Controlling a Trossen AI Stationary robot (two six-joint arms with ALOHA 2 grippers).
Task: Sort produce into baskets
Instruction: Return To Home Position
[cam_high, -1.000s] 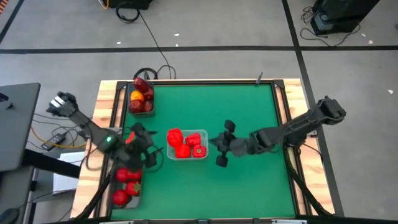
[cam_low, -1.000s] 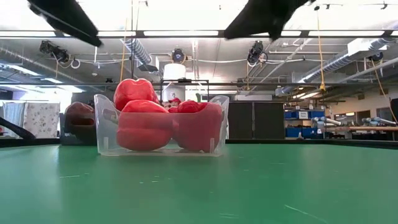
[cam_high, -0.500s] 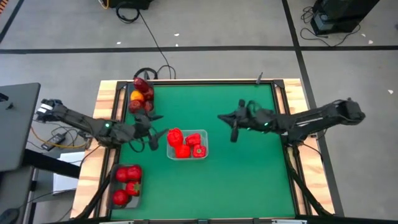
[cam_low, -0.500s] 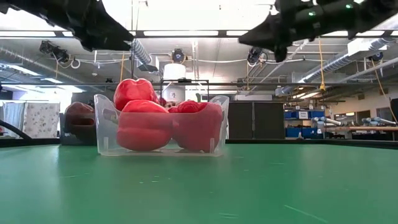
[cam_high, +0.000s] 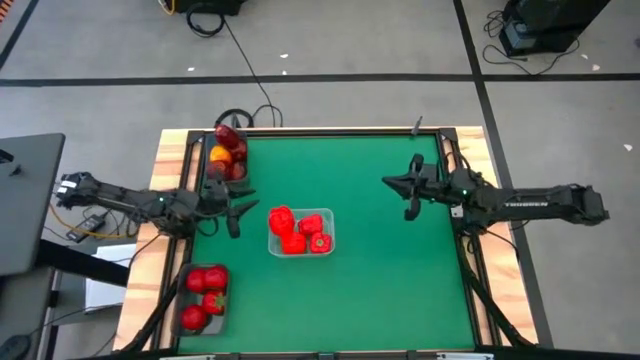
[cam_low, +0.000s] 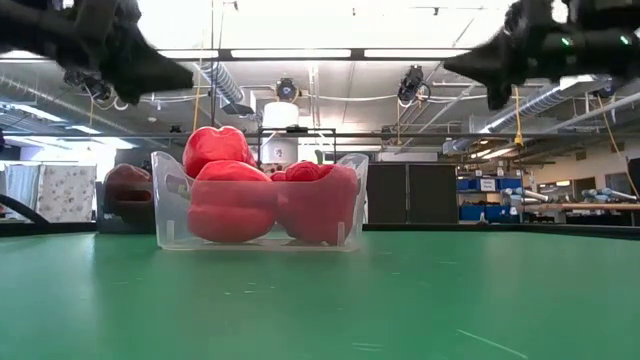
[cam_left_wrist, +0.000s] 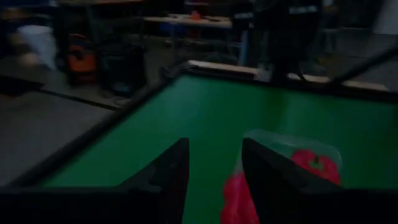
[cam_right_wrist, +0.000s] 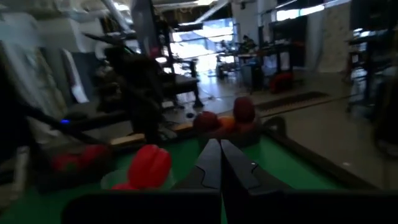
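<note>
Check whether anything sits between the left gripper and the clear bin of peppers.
Nothing visible does. The left gripper hangs open just left of the clear bin in the high view, with only bare green mat in the gap. The left wrist view shows the bin just past its fingers, unobstructed.

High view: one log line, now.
left gripper open, beside clear bin | right gripper shut, over table right | red peppers in clear bin | upper grey bin: mixed fruit | lower grey bin: round red produce
</note>
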